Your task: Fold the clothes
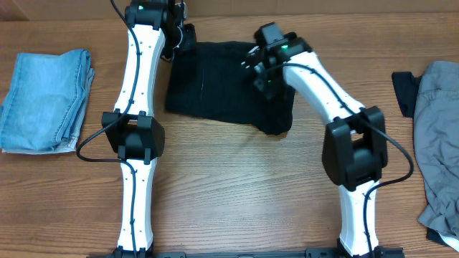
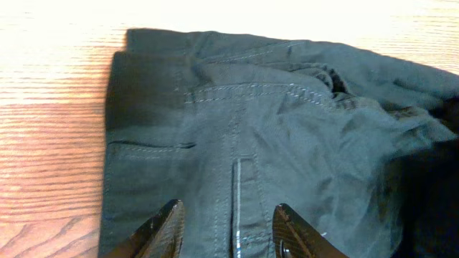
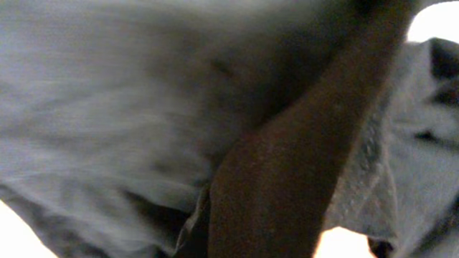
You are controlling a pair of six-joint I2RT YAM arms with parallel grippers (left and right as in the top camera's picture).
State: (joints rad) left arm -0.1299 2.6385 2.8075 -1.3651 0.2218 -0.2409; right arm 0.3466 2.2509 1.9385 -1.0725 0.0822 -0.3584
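Observation:
The black shorts (image 1: 215, 89) lie partly folded at the table's far middle. In the left wrist view their stitched seams and a pocket edge (image 2: 237, 129) show flat on the wood. My left gripper (image 1: 179, 37) is at the garment's far left corner, its jaws open, and a seam runs between the fingertips (image 2: 228, 206). My right gripper (image 1: 262, 66) is over the garment's far right part, shut on the black fabric. Dark cloth (image 3: 107, 107) fills the right wrist view and drapes round one finger (image 3: 287, 186).
A folded light-blue denim garment (image 1: 46, 100) lies at the left edge. A crumpled grey garment (image 1: 441, 129) with a dark piece (image 1: 404, 92) beside it lies at the right edge. Bare wooden table (image 1: 237, 186) stretches between the arms' bases.

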